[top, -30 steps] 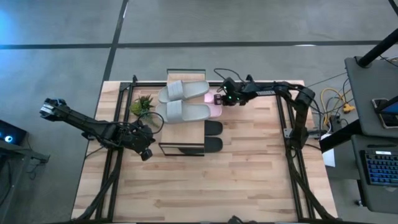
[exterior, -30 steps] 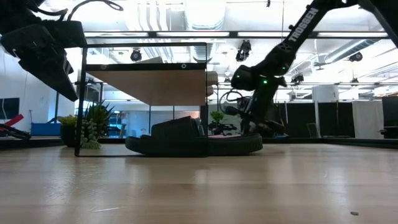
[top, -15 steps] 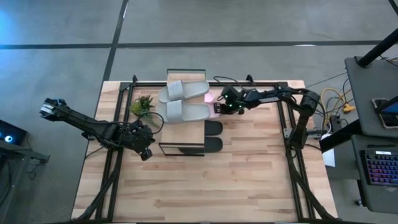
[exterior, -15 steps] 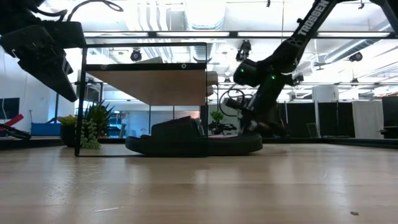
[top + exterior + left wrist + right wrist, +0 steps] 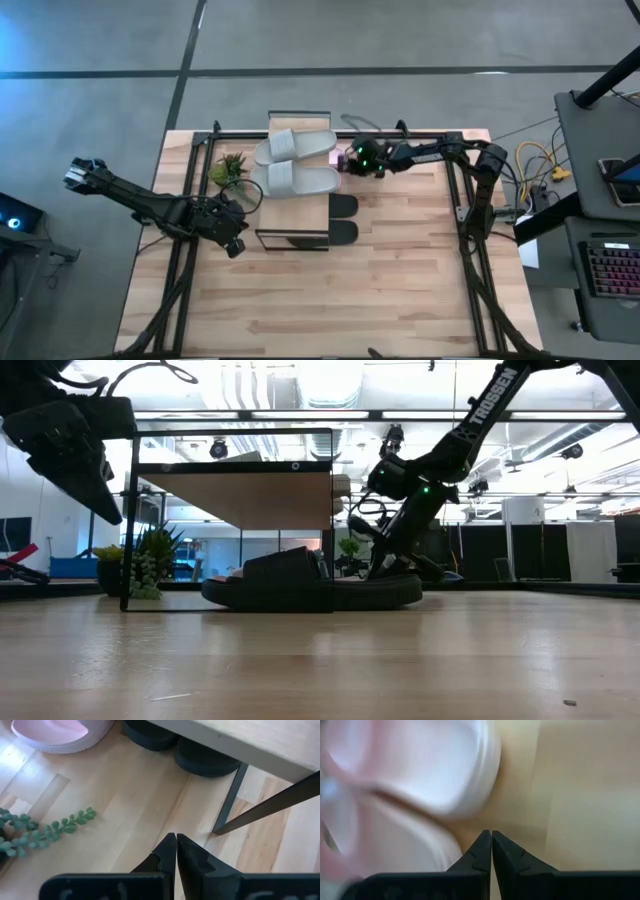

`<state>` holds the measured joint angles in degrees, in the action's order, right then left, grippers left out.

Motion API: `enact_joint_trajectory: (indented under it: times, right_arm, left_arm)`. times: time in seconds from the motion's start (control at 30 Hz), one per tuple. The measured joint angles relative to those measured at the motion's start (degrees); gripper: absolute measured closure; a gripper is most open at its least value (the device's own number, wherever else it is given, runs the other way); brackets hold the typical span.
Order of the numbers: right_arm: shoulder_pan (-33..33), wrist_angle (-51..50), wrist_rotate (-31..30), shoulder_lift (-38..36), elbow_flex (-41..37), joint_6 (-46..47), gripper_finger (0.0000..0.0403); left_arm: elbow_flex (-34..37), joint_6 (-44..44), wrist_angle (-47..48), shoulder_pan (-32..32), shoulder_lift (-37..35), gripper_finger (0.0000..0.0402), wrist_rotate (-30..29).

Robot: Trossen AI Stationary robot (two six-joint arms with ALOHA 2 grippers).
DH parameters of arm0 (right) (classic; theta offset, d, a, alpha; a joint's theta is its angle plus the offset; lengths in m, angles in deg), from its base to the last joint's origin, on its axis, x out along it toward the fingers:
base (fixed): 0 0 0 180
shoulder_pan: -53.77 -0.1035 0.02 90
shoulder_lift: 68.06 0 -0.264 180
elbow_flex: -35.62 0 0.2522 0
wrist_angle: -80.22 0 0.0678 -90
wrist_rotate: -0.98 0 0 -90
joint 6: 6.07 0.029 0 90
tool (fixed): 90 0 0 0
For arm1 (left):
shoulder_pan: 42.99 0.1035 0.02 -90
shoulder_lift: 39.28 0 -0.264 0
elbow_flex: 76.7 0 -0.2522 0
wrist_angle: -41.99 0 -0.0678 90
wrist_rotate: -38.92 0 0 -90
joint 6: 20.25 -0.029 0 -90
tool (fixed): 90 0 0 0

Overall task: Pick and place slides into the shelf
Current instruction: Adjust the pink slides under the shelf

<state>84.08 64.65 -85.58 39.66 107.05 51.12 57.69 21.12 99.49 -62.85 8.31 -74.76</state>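
The shelf (image 5: pixel 296 215) stands mid-table. Two grey slides (image 5: pixel 296 162) lie on its plank top. Two black slides (image 5: pixel 343 218) lie on the table under it, their ends sticking out to the right. A pink slide (image 5: pixel 420 770) lies under the far end, and a bit of it (image 5: pixel 336 157) shows past the plank. My right gripper (image 5: pixel 350 161) is shut, low at the pink slide's right edge. My left gripper (image 5: pixel 176 840) is shut, raised above the table left of the shelf's near corner. My right gripper's shut fingertips (image 5: pixel 491 837) stand right beside the pink slide's rim (image 5: pixel 470 822), slanting down from the table's right. I cannot tell whether they touch it.
A small green plant (image 5: pixel 228 168) stands left of the shelf, close to my left arm. The shelf's thin black legs (image 5: pixel 230 802) stand in front of my left gripper. Bare wood spreads over the table's near half (image 5: pixel 330 300).
My right gripper swung toward the table's near edge, then back toward the far edge, ending slightly closer to the shelf. It stayed shut. Less of the pink slides shows past the shelf's right side than a second ago.
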Motion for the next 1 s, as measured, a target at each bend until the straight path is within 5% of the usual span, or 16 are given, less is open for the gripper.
enact_joint_trajectory:
  times: [0.43, 0.67, 1.0]
  right_arm:
    - [7.12, 6.55, 8.43, 3.99, 2.02, -0.37, 0.0394]
    - [5.91, 3.27, 10.14, 8.81, 10.91, -3.51, 0.0394]
    - [5.82, -10.04, 4.17, 9.62, 17.26, -7.91, 0.0394]
  left_arm:
    - [0.0, 0.05, 0.66, 0.0, 0.0, 0.0402, 0.74]
    - [0.0, 0.13, 0.8, 0.02, -0.02, 0.0402, 1.0]
    - [0.0, 0.25, 1.86, 0.02, -0.11, 0.0402, 2.16]
